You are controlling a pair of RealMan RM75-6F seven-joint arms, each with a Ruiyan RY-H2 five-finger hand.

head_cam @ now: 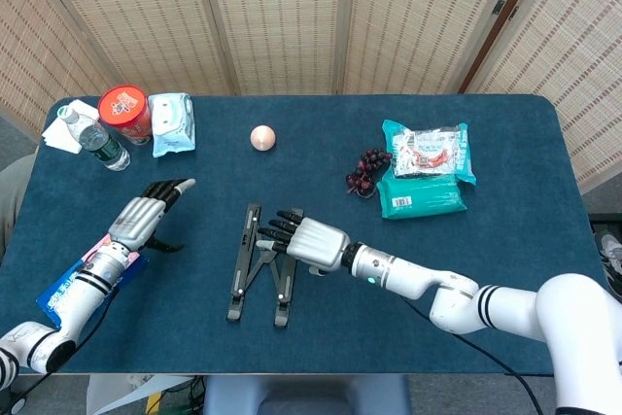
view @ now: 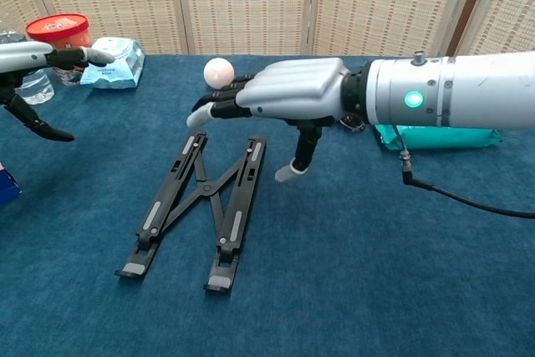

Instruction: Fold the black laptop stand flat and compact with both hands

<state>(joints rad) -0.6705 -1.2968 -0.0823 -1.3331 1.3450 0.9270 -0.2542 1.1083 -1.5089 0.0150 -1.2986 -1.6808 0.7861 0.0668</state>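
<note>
The left hand point(head_cam: 141, 220) hovers at the near left with fingers spread, empty, while the right hand point(head_cam: 306, 239) reaches leftward at centre, palm down, fingers extended.
</note>
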